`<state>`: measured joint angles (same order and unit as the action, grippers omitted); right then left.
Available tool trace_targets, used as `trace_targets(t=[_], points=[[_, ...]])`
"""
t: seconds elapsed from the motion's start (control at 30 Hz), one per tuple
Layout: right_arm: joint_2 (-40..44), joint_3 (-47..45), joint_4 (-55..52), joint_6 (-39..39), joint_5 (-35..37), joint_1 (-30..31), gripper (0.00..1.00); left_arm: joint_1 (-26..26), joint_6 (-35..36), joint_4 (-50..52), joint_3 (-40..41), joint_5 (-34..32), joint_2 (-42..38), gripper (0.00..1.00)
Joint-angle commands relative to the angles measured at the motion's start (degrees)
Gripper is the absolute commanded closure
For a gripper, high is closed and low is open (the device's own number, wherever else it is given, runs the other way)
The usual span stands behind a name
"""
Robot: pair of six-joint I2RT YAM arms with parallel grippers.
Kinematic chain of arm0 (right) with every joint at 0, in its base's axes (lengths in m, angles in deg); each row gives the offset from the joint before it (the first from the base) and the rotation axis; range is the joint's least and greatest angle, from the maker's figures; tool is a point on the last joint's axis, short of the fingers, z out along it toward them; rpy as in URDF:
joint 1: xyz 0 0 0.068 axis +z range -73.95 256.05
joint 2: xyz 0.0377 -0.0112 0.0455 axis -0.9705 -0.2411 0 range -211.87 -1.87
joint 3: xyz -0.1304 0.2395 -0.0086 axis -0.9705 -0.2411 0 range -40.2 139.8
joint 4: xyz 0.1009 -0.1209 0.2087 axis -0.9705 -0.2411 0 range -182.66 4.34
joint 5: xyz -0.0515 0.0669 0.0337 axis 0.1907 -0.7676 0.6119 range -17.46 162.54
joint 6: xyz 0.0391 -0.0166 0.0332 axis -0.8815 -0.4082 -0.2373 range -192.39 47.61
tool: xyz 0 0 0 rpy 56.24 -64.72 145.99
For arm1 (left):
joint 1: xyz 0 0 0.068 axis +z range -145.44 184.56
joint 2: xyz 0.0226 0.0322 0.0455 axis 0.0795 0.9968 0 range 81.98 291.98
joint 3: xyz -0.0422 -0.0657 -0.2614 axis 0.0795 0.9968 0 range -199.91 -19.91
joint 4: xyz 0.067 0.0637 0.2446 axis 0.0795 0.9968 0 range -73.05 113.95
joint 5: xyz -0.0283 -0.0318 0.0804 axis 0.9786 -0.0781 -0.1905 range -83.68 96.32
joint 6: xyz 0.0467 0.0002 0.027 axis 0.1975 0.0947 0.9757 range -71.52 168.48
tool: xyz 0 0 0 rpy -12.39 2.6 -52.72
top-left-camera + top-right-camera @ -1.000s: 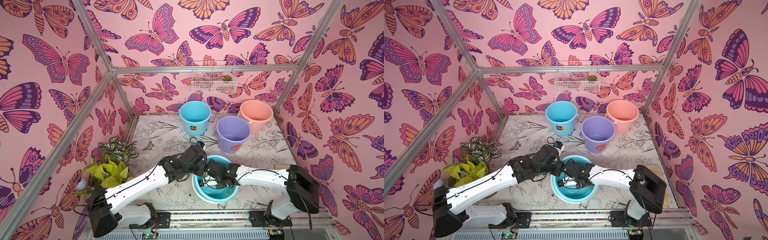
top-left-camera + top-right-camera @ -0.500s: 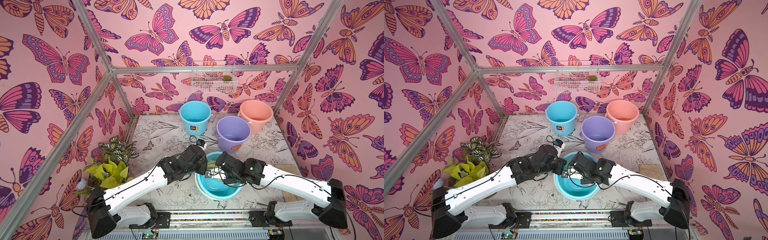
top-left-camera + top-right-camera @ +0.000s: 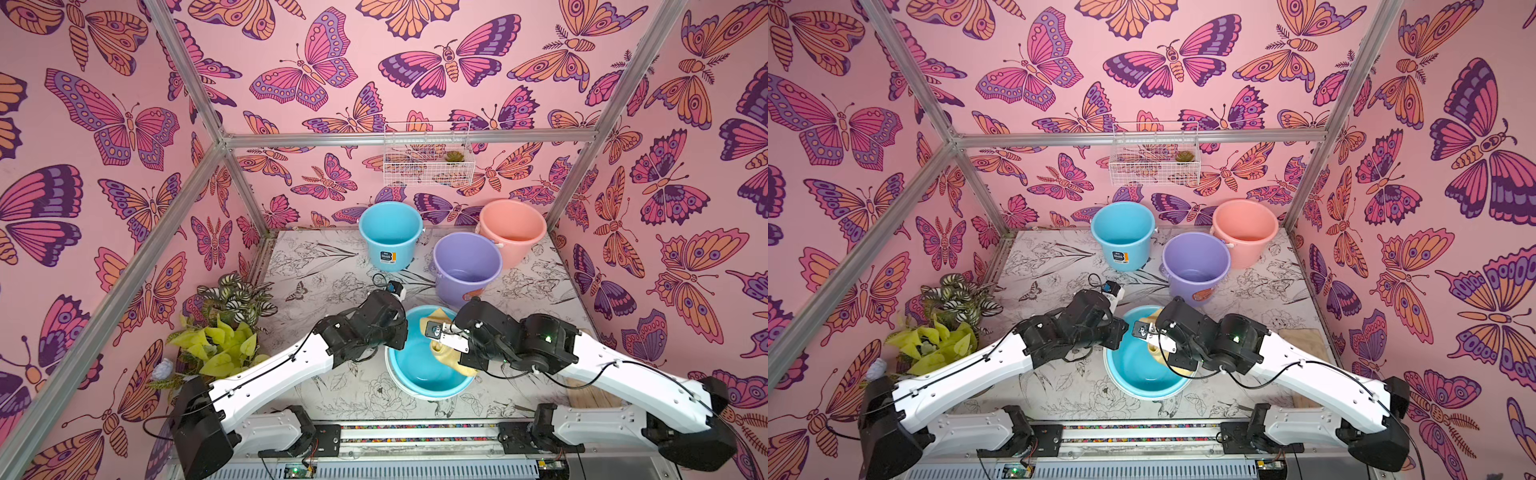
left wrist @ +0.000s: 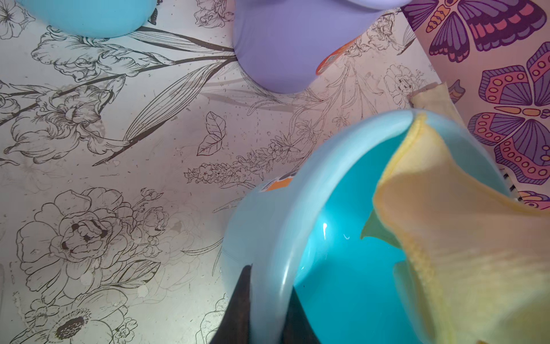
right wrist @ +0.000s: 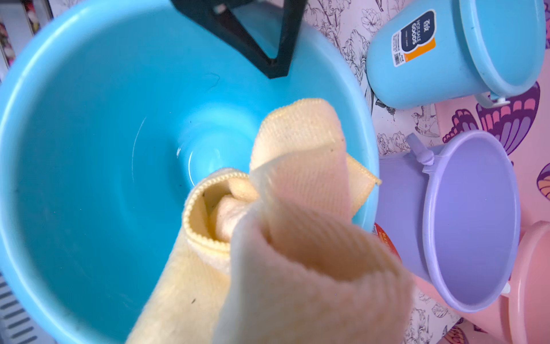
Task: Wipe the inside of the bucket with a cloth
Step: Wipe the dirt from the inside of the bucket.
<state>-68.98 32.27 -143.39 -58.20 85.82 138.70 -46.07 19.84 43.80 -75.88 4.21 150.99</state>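
Your right arm has swung outward, right gripper (image 3: 435, 336) pinching the cloth (image 3: 441, 355), stretched upper rim to lower right inside the near blue bucket (image 3: 428, 392) your left gripper (image 3: 398, 336) clamps.

Burying the fingertips of the right end effector (image 3: 441, 341) inside the bunched cloth (image 5: 297, 238), and blurring that cloth close against the right wrist lens. Cutting off the left end effector (image 4: 268, 315) at the edge of the left wrist view, leaving only two dark fingers (image 4: 241, 306) astride the rim of the near sky-blue bucket (image 4: 268, 238). Cropping the lavender bucket (image 4: 282, 44) and the far sky-blue bucket (image 4: 89, 15) to blurred lower walls there. Covering part of the tan mat (image 3: 1302, 338) with the right arm in a top view. Rendering the print on the lavender bucket's orange sticker (image 3: 471, 296) too small for reading.
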Motion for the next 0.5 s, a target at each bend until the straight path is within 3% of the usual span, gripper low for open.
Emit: trace_targets(t=[0.0,0.27,0.47], points=[[-3.27,5.03,-4.8,-15.55,0.87,0.28,1.0,0.36,-0.61,-2.68,0.76,1.49,-1.69,1.0],[-12.22,13.1,-19.31,-33.58,3.56,0.27,1.0,0.45,-0.76,-3.38,1.65,1.38,-2.39,1.0],[-15.12,11.64,-21.63,-37.01,0.36,0.28,1.0,0.45,-0.78,-3.4,1.67,1.56,-2.31,1.0]])
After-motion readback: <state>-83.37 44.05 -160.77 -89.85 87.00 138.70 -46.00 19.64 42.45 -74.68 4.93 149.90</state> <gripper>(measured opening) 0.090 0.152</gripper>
